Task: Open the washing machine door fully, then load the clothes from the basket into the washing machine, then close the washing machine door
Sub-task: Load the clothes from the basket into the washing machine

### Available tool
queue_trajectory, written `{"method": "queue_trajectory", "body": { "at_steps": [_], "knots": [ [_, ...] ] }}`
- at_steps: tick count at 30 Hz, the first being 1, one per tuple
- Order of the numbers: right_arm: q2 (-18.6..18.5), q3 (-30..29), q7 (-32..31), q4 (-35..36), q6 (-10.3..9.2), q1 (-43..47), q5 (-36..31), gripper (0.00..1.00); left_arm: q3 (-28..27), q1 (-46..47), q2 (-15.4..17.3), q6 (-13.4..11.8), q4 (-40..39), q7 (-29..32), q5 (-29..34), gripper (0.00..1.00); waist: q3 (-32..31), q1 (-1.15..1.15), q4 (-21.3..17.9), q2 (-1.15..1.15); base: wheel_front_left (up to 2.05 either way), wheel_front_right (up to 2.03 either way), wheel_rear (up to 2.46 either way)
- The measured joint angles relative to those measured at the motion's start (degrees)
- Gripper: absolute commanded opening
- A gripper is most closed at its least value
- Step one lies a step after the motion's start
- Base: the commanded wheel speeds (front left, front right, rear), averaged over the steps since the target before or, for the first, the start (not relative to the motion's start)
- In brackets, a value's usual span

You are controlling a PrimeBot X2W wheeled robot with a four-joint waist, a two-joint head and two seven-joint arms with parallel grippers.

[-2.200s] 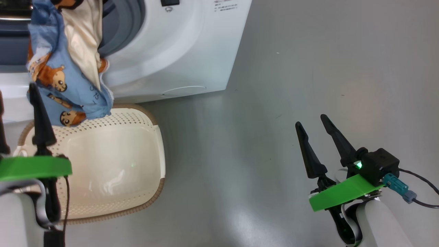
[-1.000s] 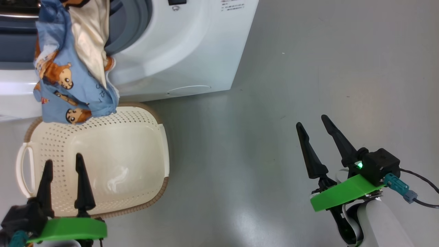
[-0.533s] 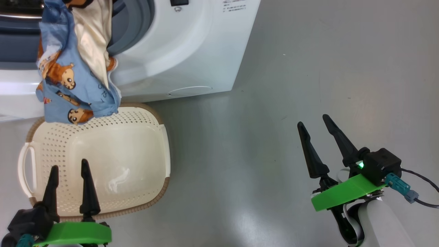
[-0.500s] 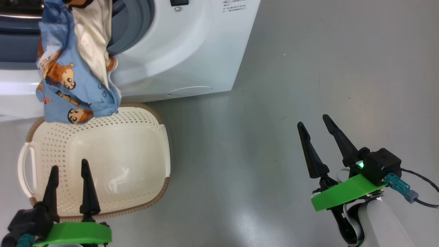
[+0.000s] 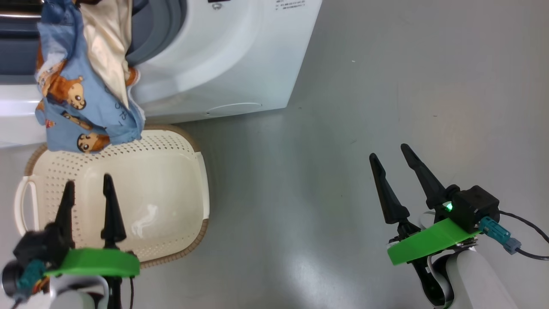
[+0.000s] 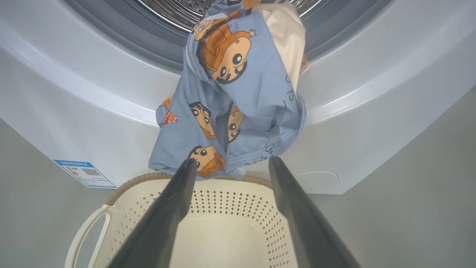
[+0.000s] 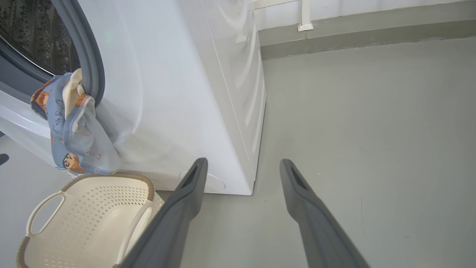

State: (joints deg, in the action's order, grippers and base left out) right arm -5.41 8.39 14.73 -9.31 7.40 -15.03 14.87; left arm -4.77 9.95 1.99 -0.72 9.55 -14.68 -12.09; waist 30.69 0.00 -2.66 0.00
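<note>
left fingers stand apart and hold nothing, hovering over the basket with their tips aimed up at the hanging hem of the clothes. in the left wrist view that hem droops just between and beyond the two fingers, not touching them.

the clothes, blue with orange cartoon figures and a cream piece bunched in, lie over the lip of the washer: the top reaches into the drum, while the rest spills across the gasket and down the white front, ending just above the basket rim. the basket looks empty.

judged from this, loading is the step in hand and only half done. the next move calls for gripping or nudging the drooping part and pushing it past the gasket, well inside, so nothing gets pinched when the door shuts.

right fingers are also apart and empty, over bare floor, well apart from the washer.

writing: a blue sticker low on the washer front carries a square code and print too small to read. small black lines near the top edge of the washer are unreadable too. dark letters run along the blue fabric, perhaps an "r" and a "t"; i cannot be sure.
</note>
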Motion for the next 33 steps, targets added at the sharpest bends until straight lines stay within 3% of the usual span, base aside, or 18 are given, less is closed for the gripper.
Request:
{"method": "queue_trajectory", "body": {
  "at_steps": [11, 18, 31, 32, 33],
  "knots": [
    [-0.10, 0.26, 0.00, 0.07, 0.00, -0.36, 0.00, 1.00, -1.68, 12.15, 0.58, 3.08, 10.39, 0.00, 1.91, 1.00, 2.67, 0.00, -1.11, 0.00, 0.00, 0.00, 0.00],
    [-0.19, 0.15, 0.00, 0.65, 0.00, -0.70, 0.00, 1.00, -3.14, 18.70, 1.47, 4.03, 19.02, 0.00, 2.42, 1.00, 5.39, 0.00, -1.90, 0.00, 0.00, 0.00, 0.00],
    [0.11, -0.32, 0.00, 1.64, 0.00, -2.15, -0.01, 1.00, -7.43, 28.65, 2.99, 5.47, 27.07, 0.00, 1.10, 1.00, 9.96, 0.00, -3.44, 0.00, 0.00, 0.00, 0.00],
    [0.22, -0.36, 0.00, 1.69, 0.00, -2.66, -0.01, 1.00, -8.31, 30.39, 3.38, 5.55, 27.99, 0.00, 0.79, 0.80, 10.39, 0.00, -3.69, 0.00, 0.00, 0.00, 0.00],
    [0.30, -0.42, 0.00, 1.83, 0.00, -2.72, -0.01, 1.00, -8.53, 30.98, 3.48, 5.59, 28.13, 0.00, 0.70, 0.53, 10.56, 0.00, -3.81, 0.00, 0.00, 0.00, 0.00]
  ]
}}
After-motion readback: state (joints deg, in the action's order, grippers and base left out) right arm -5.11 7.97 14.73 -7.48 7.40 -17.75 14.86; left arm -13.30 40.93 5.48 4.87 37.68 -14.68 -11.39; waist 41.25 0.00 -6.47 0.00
